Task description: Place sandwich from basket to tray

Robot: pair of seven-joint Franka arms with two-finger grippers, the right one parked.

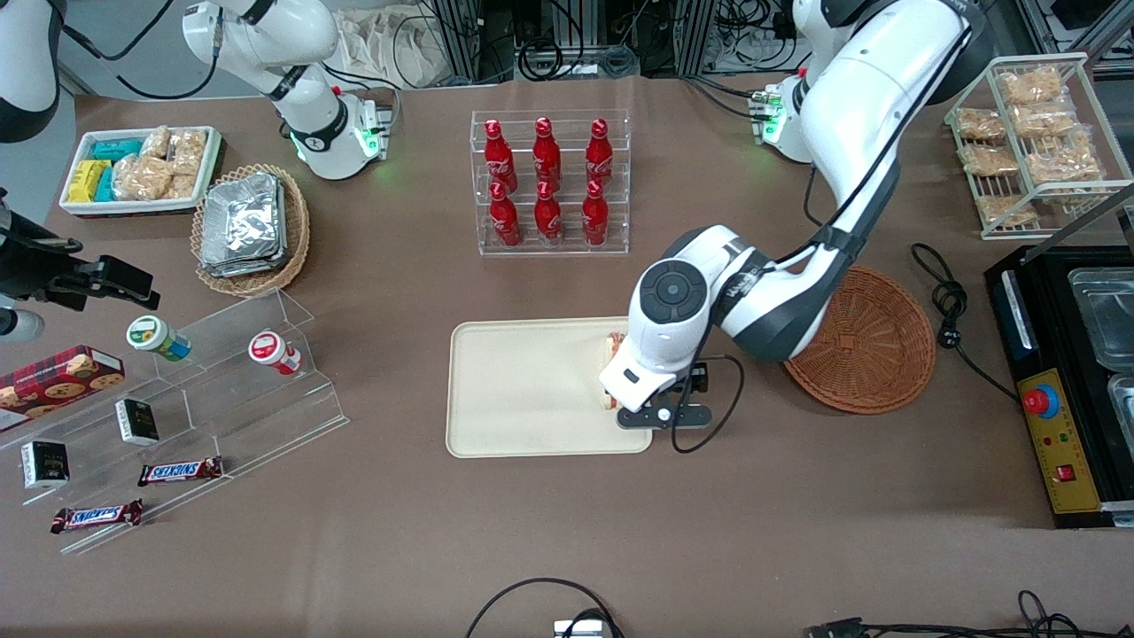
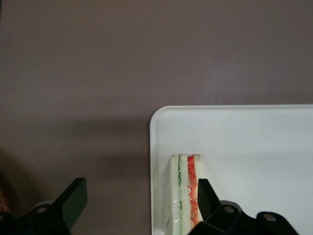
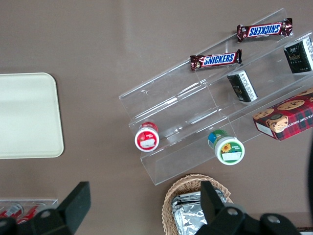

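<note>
**Sandwich on tray, pincer open above it**

The pincer [image 2: 139, 200] sits high over the tray's end nearest the basket, astride that short rim. Its fingers are spread wide apart. One fingertip [image 2: 205, 193] is high above the sandwich [image 2: 183, 193]; the other fingertip [image 2: 73, 196] stands well clear of the sandwich, out over the bare brown counter [image 2: 98, 63] past the tray rim. No grip is applied.

The sandwich stands on edge on the tray [image 2: 254, 142], close to the rim and near a rounded corner, with green, white and red layers showing along its upper edge. In the front view only slivers of it [image 1: 613, 341] show past the arm's wrist housing, which covers the pincer [image 1: 660, 415] from above.

The tray [image 1: 523, 390] lies flat on the counter, the rest of its surface bare, extending from the pincer toward the parked arm's end.

The reddish-brown basket [image 1: 864, 341] sits beside the pincer toward the working arm's end, apart from the tray and partly covered by the arm's forearm. The visible part holds nothing.

Farther from the front camera than the pincer, a clear rack of red bottles [image 1: 549, 182] stands upright, well apart from the tray.
</note>
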